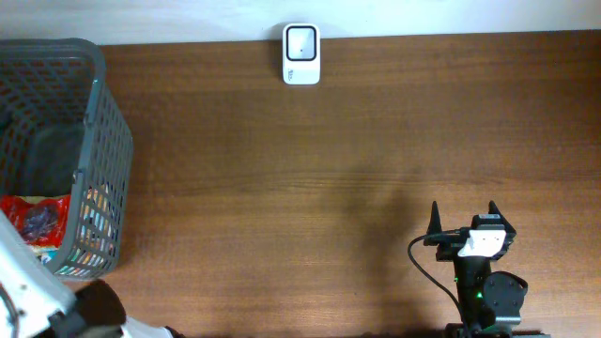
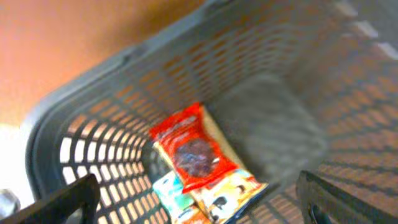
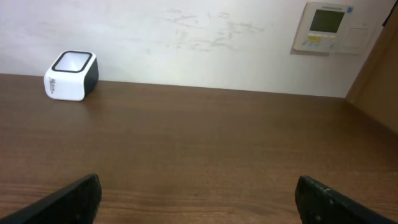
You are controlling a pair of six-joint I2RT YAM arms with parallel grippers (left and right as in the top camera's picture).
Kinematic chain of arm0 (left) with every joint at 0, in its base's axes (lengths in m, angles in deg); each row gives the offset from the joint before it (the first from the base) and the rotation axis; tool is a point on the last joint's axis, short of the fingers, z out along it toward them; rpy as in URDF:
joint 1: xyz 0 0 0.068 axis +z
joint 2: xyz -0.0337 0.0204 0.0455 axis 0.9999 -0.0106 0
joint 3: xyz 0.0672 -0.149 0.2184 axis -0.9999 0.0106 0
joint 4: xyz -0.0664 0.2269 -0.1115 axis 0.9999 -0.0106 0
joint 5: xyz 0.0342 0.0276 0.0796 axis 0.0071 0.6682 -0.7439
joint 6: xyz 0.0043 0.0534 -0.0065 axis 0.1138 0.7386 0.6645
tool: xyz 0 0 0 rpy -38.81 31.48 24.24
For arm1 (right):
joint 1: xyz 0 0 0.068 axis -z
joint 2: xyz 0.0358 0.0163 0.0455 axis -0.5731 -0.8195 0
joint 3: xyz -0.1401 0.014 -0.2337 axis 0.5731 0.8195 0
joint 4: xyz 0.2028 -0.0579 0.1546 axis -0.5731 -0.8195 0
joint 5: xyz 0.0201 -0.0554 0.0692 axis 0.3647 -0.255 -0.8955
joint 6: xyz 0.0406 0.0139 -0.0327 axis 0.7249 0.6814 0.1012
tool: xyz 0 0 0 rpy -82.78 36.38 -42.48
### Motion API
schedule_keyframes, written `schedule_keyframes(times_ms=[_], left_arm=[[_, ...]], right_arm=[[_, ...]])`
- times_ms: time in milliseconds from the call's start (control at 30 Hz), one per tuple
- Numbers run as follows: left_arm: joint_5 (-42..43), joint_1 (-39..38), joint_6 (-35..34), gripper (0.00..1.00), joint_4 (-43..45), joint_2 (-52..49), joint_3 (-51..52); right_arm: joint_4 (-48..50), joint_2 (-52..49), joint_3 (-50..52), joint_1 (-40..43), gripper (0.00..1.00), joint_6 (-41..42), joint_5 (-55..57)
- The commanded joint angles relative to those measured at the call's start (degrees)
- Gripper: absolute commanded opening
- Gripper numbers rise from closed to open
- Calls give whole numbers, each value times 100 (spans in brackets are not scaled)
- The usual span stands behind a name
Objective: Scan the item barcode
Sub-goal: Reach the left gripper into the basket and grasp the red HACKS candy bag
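Red packet (image 2: pixel 189 146) lies in the basket (image 1: pixel 103 122) on top of other packets, below the left gripper (image 2: pixel 199 208), which hovers above it, jaws spread wide. The right gripper (image 1: pixel 463 212) sits low over the table, also spread, facing the scanner (image 1: pixel 301 53) well apart.

tabletop (image 1: pixel 329 188): brown wood grain is seen | wall (image 3: pixel 186 37): painted white, faintly scuffed | control panel (image 3: pixel 326 26): mounted on wall

basket (image 1: pixel 111 160): cut off at left edge | red packet (image 2: pixel 193 149): blurred, print unreadable
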Motion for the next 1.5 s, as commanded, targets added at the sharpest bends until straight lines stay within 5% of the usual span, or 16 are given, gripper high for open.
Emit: schedule_keyframes(times_ms=[0, 433, 1000, 1333, 1467], left_arm=[[636, 439, -439, 99, -212, -514, -55], [658, 485, -765, 99, -260, -1497, 586], [184, 435, -815, 93, 2983, -1552, 3788], [188, 442, -778, 52, 3217, -1552, 4070], [190, 439, -778, 4, 3095, -1552, 4068]], right_arm=[[-13, 37, 52, -35, 98, -39, 33], [-13, 37, 52, -35, 98, -39, 33], [-13, 37, 52, -35, 98, -39, 33], [-11, 37, 52, -35, 98, -39, 33], [-13, 37, 52, -35, 98, -39, 33]])
